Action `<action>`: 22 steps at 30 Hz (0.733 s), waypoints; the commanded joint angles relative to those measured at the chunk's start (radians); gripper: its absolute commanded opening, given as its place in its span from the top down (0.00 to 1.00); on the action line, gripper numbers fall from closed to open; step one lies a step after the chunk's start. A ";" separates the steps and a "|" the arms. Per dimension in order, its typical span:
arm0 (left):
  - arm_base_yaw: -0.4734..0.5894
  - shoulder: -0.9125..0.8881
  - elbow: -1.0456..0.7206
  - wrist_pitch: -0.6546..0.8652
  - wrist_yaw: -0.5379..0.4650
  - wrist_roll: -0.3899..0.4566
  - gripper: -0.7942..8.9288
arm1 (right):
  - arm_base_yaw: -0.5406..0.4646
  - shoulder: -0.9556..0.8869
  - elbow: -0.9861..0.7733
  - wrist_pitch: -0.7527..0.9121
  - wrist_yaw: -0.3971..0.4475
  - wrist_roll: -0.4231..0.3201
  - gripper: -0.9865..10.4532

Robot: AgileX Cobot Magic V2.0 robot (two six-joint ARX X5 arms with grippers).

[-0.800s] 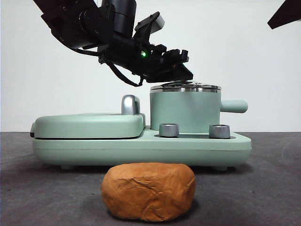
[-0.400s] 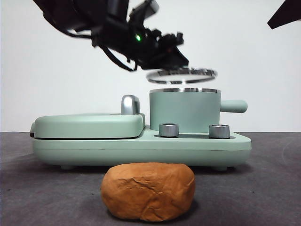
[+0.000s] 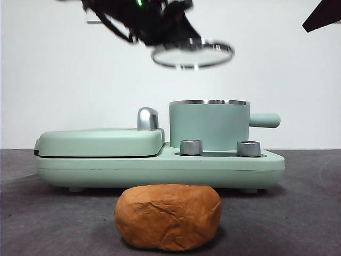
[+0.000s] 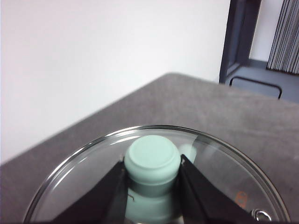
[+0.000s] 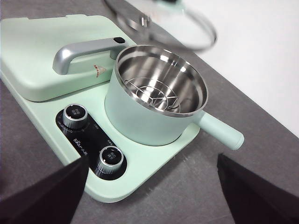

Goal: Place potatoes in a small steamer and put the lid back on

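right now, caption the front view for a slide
Left gripper holds the glass lid above the open steamer; bread waits in front.

Bright even light, soft shadow under the bread [image 3: 168, 216], motion-blurred lid [image 3: 193, 53] (streaky in both views), steel glare inside steamer [image 5: 159, 93].

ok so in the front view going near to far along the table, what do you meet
bread → control knobs on the cooker base → small steamer. The lid is off the table, held in the air by the left end effector.
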 commanded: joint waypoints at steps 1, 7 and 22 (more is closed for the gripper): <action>0.004 -0.061 0.019 -0.004 0.001 0.000 0.91 | 0.005 0.006 0.013 0.009 -0.003 0.019 0.53; 0.032 -0.172 0.019 -0.153 0.001 0.001 0.91 | 0.005 0.006 0.013 0.009 -0.004 0.019 0.53; 0.092 -0.332 0.010 -0.348 0.002 0.028 0.91 | 0.132 0.033 0.014 -0.014 -0.014 0.018 0.53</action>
